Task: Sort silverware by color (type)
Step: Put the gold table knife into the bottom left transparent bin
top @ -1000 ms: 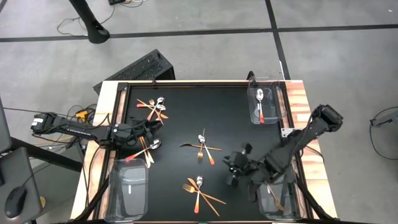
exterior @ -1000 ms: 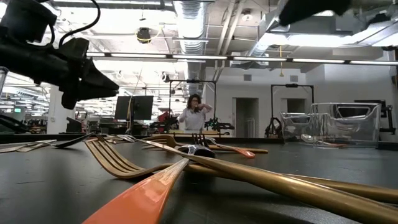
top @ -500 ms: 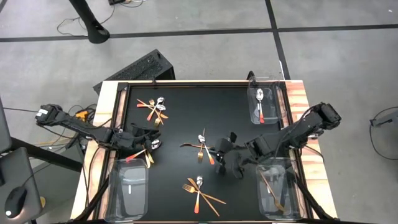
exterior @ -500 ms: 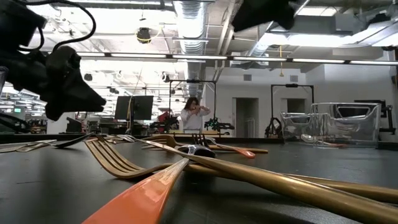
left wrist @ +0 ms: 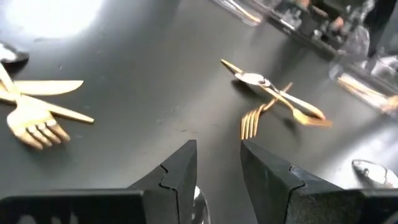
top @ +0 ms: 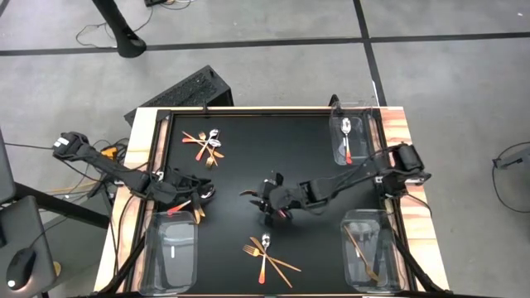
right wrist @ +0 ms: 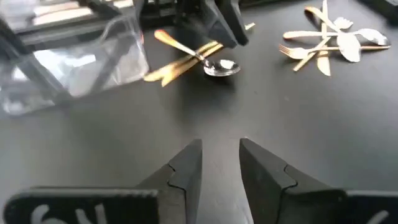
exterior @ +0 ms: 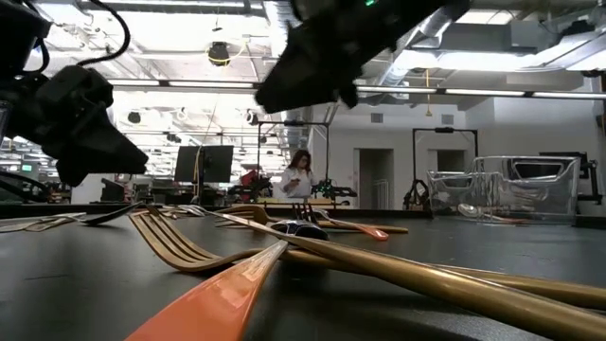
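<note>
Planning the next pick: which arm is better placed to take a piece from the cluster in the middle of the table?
Right, probably. The right hand hangs directly over the middle cluster, fingers apart and empty. The left hand is at the left-side pile, farther from it.

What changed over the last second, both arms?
The right end effector swung from beside the near-right bin across to the centre cutlery cluster, empty, fingers apart. The left end effector barely shifted by the left cluster. The cutlery lies as before.
</note>
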